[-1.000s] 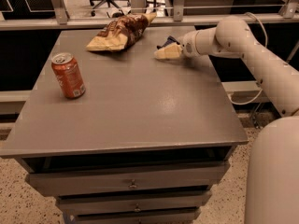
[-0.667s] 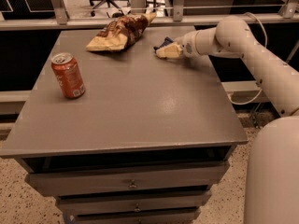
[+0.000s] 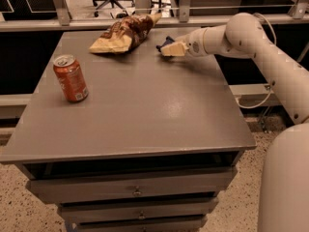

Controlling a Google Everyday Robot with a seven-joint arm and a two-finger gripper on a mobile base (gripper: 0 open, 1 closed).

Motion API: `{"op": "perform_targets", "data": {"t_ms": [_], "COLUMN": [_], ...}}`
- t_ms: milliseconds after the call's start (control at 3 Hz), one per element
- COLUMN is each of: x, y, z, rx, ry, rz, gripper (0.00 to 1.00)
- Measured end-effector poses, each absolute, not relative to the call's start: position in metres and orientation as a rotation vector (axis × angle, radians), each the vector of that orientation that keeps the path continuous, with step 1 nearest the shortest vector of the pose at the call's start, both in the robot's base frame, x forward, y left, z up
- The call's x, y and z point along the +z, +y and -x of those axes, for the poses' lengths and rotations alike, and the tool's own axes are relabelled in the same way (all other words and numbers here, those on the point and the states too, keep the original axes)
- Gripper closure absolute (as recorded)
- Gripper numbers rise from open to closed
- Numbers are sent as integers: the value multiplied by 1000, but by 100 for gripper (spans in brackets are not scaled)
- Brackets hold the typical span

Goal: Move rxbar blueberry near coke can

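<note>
The coke can (image 3: 70,78) stands upright on the left side of the grey table (image 3: 135,115). The rxbar blueberry (image 3: 165,42) is a small dark blue bar at the table's far right; only part of it shows behind the gripper's pale fingers. My gripper (image 3: 169,49) reaches in from the right and sits right at the bar, low over the tabletop. The bar is far from the can, across the table.
A brown-and-yellow chip bag (image 3: 124,33) lies at the far middle of the table, just left of the gripper. A railing runs behind the table. Drawers (image 3: 137,191) are below the front edge. My white arm (image 3: 270,57) spans the right side.
The gripper has stayed at the blue bar at the far right. The can and chip bag have not moved.
</note>
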State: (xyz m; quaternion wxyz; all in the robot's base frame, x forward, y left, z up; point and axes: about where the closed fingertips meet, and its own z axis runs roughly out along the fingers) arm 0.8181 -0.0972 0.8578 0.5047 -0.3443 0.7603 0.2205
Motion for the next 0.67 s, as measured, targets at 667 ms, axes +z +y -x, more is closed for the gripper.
{"op": "perform_targets", "data": {"t_ms": [667], "x": [913], "y": [-78], "z": [-757], "rx": [642], "ry": [1707], "rz": [864], "gripper": [100]}}
